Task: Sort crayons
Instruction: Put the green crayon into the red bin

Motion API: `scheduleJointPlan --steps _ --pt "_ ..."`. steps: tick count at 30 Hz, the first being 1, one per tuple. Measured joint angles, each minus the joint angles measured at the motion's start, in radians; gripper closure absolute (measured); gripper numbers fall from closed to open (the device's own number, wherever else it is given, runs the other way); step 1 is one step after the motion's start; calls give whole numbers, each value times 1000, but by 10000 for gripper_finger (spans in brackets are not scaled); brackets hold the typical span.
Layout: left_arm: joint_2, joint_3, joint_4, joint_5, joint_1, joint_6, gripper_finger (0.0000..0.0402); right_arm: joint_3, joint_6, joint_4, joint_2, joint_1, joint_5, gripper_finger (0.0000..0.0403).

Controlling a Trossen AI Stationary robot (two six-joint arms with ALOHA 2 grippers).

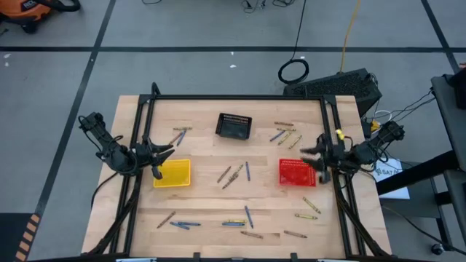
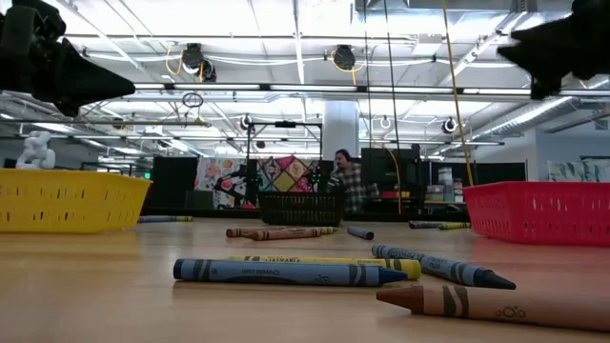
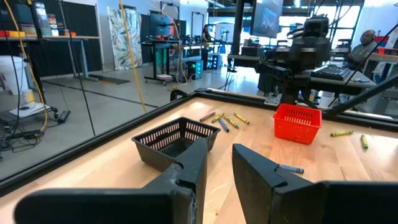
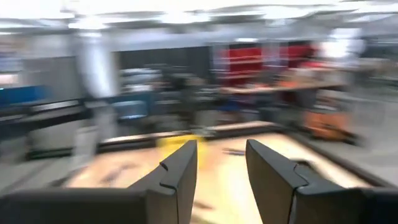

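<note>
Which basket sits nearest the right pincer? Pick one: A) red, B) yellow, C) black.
A: in the high view the red basket lies just beside the right pincer, while the black basket sits mid-table at the far side and the yellow basket is by the left arm.

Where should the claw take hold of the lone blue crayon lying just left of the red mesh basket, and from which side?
Probably at mid-length, coming straight down from above. The short blue wax crayon lies flat on the wooden table, clear of neighbours. Set the right claw across its thin width, with fingers either side.
</note>
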Motion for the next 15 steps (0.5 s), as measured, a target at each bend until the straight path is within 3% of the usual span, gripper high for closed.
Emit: scheduleJointPlan --steps 7,15 --pt "0 0 0 0 0 0 320 0 218 -2 0 0 -460 277" --pt "0 0 5 0 0 0 320 0 471 0 0 0 -689 277"
